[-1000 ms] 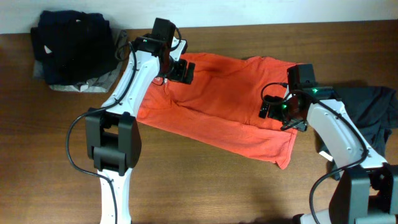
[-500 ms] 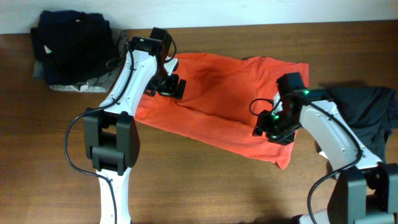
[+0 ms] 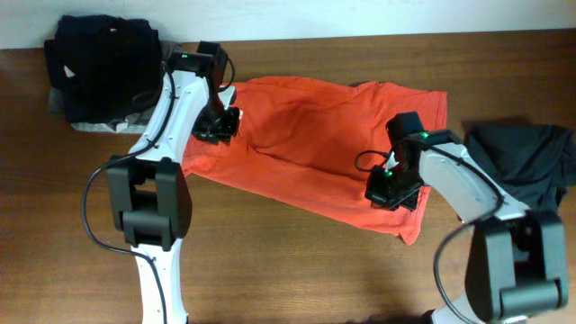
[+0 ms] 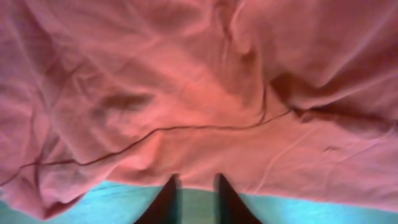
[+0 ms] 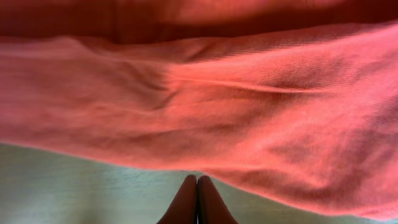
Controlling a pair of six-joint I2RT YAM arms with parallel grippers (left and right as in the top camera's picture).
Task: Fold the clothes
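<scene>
The clothes, a red-orange T-shirt, lie spread and wrinkled across the middle of the table. My left gripper sits low over the shirt's left part. In the left wrist view its fingertips stand a narrow gap apart with the shirt's edge beyond them, and the left gripper is still closing. My right gripper is down at the shirt's near right part. In the right wrist view the right gripper has its fingers pressed together, tips near the shirt's hem. No cloth shows between them.
A pile of navy and grey garments sits at the back left corner. A charcoal-black garment lies at the right edge, close to my right arm. Bare wooden table runs along the front.
The left gripper slid left toward the shirt's left edge and the right gripper moved down toward the near hem. Both jaws closed from wide open, the left not yet fully.
</scene>
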